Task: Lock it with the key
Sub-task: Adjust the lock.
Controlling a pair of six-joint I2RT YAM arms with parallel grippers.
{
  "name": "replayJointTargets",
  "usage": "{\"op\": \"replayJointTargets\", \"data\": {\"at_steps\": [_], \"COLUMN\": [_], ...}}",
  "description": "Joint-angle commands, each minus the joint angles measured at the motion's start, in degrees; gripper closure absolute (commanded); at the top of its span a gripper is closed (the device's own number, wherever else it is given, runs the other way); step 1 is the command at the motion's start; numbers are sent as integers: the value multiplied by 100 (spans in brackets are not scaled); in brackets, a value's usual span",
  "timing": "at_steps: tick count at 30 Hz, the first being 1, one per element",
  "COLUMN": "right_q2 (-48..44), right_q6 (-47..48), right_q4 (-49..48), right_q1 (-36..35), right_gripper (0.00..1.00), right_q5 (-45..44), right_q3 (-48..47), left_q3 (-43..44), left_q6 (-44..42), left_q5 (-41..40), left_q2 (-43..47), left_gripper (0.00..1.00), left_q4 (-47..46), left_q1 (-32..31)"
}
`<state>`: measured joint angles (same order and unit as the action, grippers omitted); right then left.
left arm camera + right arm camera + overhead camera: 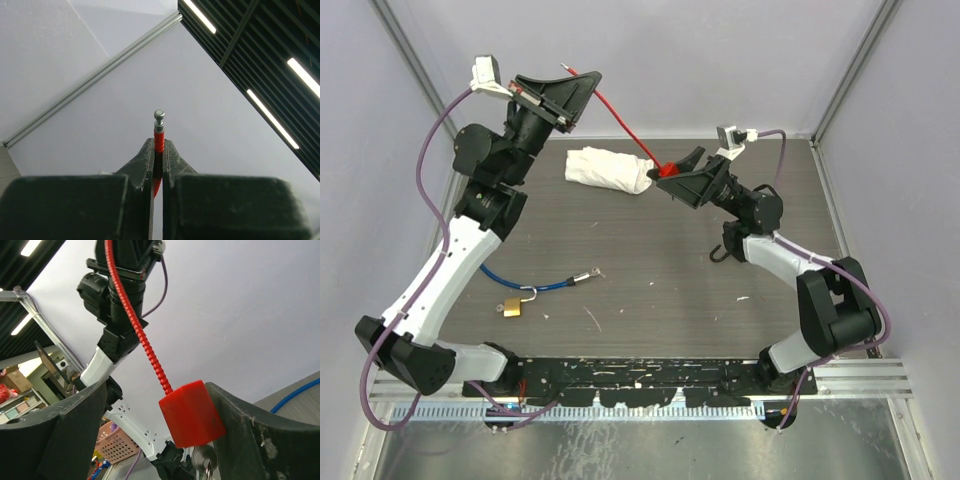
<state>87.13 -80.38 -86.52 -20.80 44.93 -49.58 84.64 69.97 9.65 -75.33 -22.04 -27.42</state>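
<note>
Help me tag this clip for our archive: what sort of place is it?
Probably a robotics lab test cell: left arm and right arm bolted to a grey table, pale screen walls on metal framing, ceiling strip lights overhead.

the left gripper point(158, 141) is raised over the far left corner of the bench point(670, 290), its jaws closed on the cable point(620, 118), with the cable end point(159, 116) sticking out past them. the cable slants down and right to the lock body point(192, 412), which sits between the spread jaws of the right gripper point(672, 172) at far centre, against one jaw. the key point(204, 460) hangs under the lock body. a cloth point(605, 168) lies just left of it. a padlock point(512, 309) lies near left, a second cable point(560, 285) just behind it.
</note>
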Motion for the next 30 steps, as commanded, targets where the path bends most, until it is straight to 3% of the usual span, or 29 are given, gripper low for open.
{"op": "replayJointTargets", "data": {"at_steps": [1,30], "right_q2": [-398,-764], "right_q6": [-70,-44], "right_q4": [-1058,-1044], "right_q1": [-24,102], "right_gripper": [18,34], "right_q5": [-212,-333], "right_q3": [41,245], "left_q3": [-72,-909], "left_q6": [134,-162], "left_q5": [-291,-881], "left_q2": [416,860], "left_gripper": [100,100], "left_q4": [-626,-451], "left_q1": [-27,-21]}}
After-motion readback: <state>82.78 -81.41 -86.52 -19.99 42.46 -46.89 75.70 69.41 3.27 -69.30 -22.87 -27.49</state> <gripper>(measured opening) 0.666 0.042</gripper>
